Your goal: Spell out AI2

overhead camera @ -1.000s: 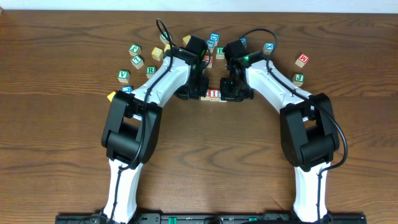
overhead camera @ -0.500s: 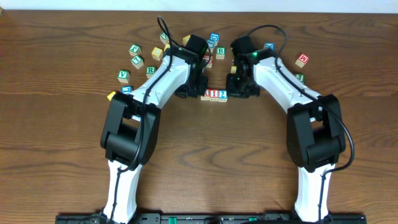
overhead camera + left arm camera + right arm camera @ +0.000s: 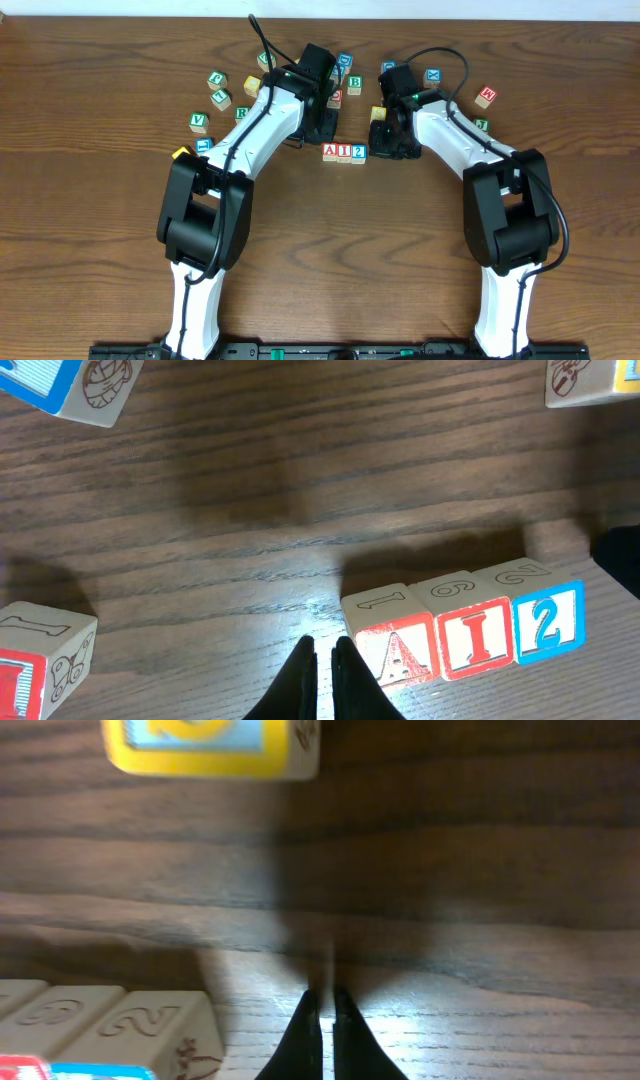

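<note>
Three light-wood cubes stand touching in a row on the table: the red A cube (image 3: 329, 152) on the left, the red I cube (image 3: 344, 152) in the middle, the blue 2 cube (image 3: 358, 152) on the right. The left wrist view shows the A cube (image 3: 398, 651), the I cube (image 3: 477, 637) and the 2 cube (image 3: 547, 622). My left gripper (image 3: 324, 647) is shut and empty, just left of the A cube. My right gripper (image 3: 325, 997) is shut and empty, to the right of the 2 cube (image 3: 150, 1025), apart from it.
Several other letter cubes lie scattered behind the row: green-lettered ones at the back left (image 3: 219, 97), a B cube (image 3: 353, 83), a yellow-edged cube (image 3: 378, 113) near my right gripper, a red-lettered one at the far right (image 3: 486, 96).
Both grippers have drawn back from the row. The A and 2 cubes, hidden under the grippers before, now show fully beside the I cube.
</note>
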Controlling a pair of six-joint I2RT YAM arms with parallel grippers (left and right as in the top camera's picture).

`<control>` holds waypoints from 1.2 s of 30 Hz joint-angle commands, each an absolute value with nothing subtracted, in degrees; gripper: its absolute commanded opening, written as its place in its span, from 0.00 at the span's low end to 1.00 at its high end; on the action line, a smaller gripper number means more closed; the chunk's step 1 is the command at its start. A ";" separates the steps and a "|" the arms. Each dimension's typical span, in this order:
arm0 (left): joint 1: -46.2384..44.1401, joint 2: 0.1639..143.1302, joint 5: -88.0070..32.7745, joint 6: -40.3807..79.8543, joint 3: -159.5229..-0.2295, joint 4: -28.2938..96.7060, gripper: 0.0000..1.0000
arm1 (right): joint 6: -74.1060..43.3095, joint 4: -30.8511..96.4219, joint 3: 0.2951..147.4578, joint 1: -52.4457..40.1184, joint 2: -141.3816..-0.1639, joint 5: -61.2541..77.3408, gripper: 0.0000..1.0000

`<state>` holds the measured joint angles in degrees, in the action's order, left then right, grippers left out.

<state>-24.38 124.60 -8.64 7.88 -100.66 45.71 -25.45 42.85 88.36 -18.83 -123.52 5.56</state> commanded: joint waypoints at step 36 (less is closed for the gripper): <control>-26.72 124.42 -7.73 18.11 -100.95 40.34 0.08 | -27.20 42.00 86.98 -18.83 -121.84 4.60 0.03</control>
<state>-26.55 124.60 -8.67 17.82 -100.66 40.73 -26.55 42.00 87.88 -18.81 -123.24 5.45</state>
